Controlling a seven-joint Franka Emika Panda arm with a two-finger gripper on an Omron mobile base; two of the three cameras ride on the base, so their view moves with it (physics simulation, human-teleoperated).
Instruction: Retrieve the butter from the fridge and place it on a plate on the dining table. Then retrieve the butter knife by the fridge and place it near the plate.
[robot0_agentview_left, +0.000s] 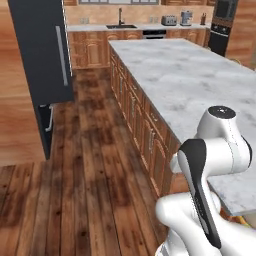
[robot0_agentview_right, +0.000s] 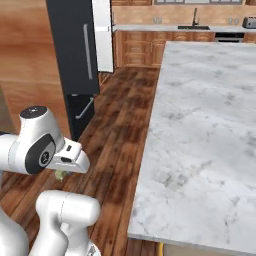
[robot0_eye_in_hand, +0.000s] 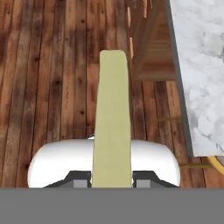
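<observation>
**Butter in the claw, table alongside, plate not yet found**

Carrying the butter (robot0_eye_in_hand: 113, 118) was the step in hand. In the hand view the pale yellow stick ran lengthwise out from between the jaws of the gripper (robot0_eye_in_hand: 112, 181), which were closed on its near end, and it hung over the dark plank floor (robot0_eye_in_hand: 52, 87). In the right base view a small pale scrap under the hand (robot0_agentview_right: 61, 174) was probably the same stick, too small to be sure.

The fridge (robot0_agentview_left: 42, 55) stood back and to the left with one black door swung outward. What lay on its shelves could not be made out, so nothing can be said of its contents.

The dining table (robot0_agentview_right: 200, 125) lay just to the robot's right, a long veined marble slab over wooden cabinet fronts (robot0_agentview_left: 145, 135). The stretch of it in sight held no plate.

By my reading, retrieval was done and delivery remained. The next move called for finding the plate, raising the stick above the slab's edge, and lowering it flat before releasing. The knife step waited after that.
</observation>
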